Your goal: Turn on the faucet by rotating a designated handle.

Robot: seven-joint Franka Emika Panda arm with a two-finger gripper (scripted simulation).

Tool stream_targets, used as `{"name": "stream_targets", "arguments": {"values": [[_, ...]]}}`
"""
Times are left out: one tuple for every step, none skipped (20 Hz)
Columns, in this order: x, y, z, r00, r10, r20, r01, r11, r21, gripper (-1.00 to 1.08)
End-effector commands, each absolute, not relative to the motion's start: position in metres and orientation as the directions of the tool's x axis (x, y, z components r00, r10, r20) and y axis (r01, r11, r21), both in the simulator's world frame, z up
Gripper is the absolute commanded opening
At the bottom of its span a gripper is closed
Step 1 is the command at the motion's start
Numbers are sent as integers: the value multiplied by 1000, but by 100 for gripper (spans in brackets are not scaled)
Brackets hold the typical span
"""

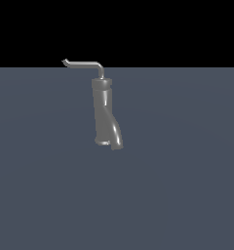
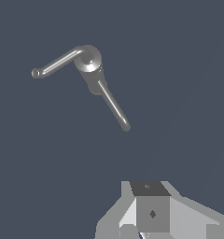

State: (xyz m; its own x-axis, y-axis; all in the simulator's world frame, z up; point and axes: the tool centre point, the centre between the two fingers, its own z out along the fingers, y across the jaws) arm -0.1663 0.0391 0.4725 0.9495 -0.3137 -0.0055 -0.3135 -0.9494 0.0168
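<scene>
Standing upright on the flat slate-grey bench [image 1: 187, 185], the faucet [image 1: 103, 110] occupies the middle of the exterior view, slightly toward that view's left. Its body is a dark grey metallic cylinder with a collar ring near the top and a short curved spout end at the base, bending toward the exterior view's right.

The handle [image 1: 85, 64] is a thin light-grey rod, far slimmer than the body. It rises from the top of the collar, bends in an L, and runs roughly level toward the exterior view's left, ending in a small hooked tip.

The wrist view looks down on the assembly from above. The faucet [image 2: 89, 59] appears as a rounded cap, and the handle [image 2: 55, 64] extends from it to a small knobbed end. A second slim rod-like shape runs from the cap in another direction; whether it is the spout cannot be told from this angle.

The gripper [image 2: 149, 217] shows only as white and grey housing at the edge of the wrist view, well apart from the faucet and the handle and touching neither. The fingers are not distinguishable, so whether the jaws are open or closed cannot be told. The arm does not appear in the exterior view.
</scene>
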Motion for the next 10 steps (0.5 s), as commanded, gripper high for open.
{"name": "stream_targets", "arguments": {"values": [[-151,44,468,930,-367,-7,-367,-930,10,-100],[-145,46,466,922,-388,-8,-388,-922,7,-100],[-139,48,464,913,-408,-9,-408,-913,5,-100],[-133,50,462,903,-429,-10,-429,-903,3,-100],[-127,52,460,893,-449,-11,-449,-893,1,-100],[-121,54,457,883,-469,-12,-469,-883,0,-100],[-116,56,455,872,-489,-14,-489,-872,-2,-100],[-110,59,452,861,-509,-15,-509,-861,-3,-100],[-104,61,449,849,-528,-16,-529,-849,-4,-100],[-98,63,446,836,-548,-17,-548,-837,-5,-100]]}}
